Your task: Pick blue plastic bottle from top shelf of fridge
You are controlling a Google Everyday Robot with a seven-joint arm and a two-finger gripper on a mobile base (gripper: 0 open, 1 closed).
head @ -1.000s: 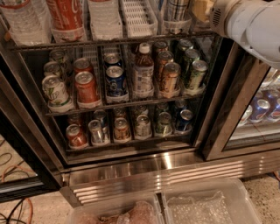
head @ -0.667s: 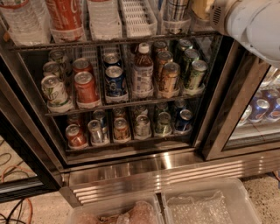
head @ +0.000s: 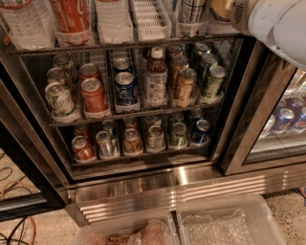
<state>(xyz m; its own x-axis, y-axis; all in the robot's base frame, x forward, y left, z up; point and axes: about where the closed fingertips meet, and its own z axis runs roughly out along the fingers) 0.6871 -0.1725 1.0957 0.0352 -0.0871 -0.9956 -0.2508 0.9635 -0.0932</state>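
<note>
The fridge (head: 246,115) stands open in front of me. Its top shelf (head: 143,44) runs along the top of the view, with white slotted lane trays (head: 150,19). The blue plastic bottle (head: 193,9) stands in a tray at the right of that shelf; only the lower part of its plaid label shows. My white arm (head: 277,24) reaches in from the top right, and its end is just right of the bottle. The gripper itself is out of view beyond the top edge.
A red Coca-Cola bottle (head: 71,16) and a clear water bottle (head: 26,21) stand at the left of the top shelf. Lower racks hold cans and a small brown bottle (head: 156,79). A shut glass door (head: 287,119) is at the right. Clear plastic bins (head: 224,225) sit on the floor.
</note>
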